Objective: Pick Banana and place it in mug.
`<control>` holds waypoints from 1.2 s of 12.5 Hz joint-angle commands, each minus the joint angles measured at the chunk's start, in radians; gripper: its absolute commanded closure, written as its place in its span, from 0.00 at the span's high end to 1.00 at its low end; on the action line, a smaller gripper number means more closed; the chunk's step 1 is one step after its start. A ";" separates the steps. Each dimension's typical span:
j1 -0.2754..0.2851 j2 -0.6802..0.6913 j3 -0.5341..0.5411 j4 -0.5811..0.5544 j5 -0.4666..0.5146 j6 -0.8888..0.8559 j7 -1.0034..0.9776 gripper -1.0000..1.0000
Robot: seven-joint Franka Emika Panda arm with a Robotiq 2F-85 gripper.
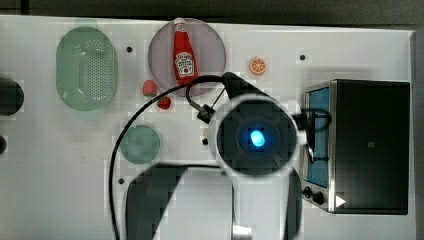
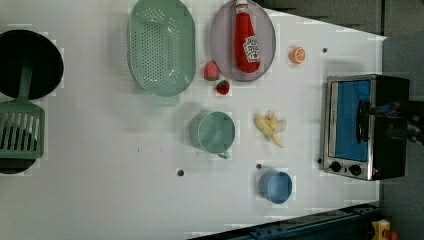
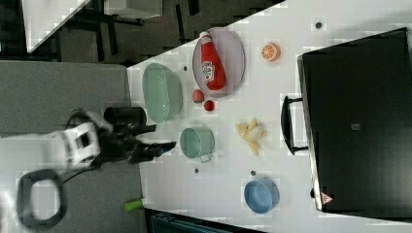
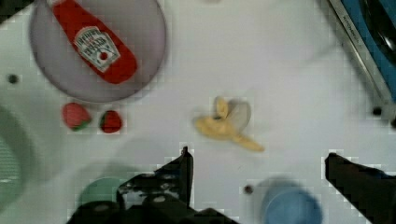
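White tabletop (image 2: 100, 190) carries all items. From the top view, the banana is hidden beneath the arm's wrist. In the wrist view the gripper (image 4: 259, 170) is seen spread wide with nothing held; the banana (image 4: 226, 126) lies on the table just beyond the gap between the fingertips, untouched. The mug (image 2: 216, 132) stands beside the banana and is cut off behind one finger (image 4: 180, 172) in the wrist view.

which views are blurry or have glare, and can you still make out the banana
Wrist view: soft overall, yet the banana reads clearly on the table, with the open gripper dark and near. Top view: a blue light glows on the arm, which covers the middle of the table. Left view: even light, banana beside the mug. Right view: the arm is smeared.
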 commanded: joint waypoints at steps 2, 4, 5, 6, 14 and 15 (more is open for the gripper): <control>-0.003 0.169 0.006 -0.063 0.009 0.105 -0.370 1.00; -0.003 0.251 0.007 -0.078 0.009 0.174 -0.605 1.00; -0.003 0.289 0.007 -0.092 0.009 0.214 -0.703 1.00; -0.003 0.321 0.007 -0.103 0.009 0.259 -0.757 1.00; -0.003 0.522 0.013 -0.221 0.007 0.585 -0.871 1.00; -0.003 0.534 0.010 -0.227 0.007 0.614 -0.871 1.00</control>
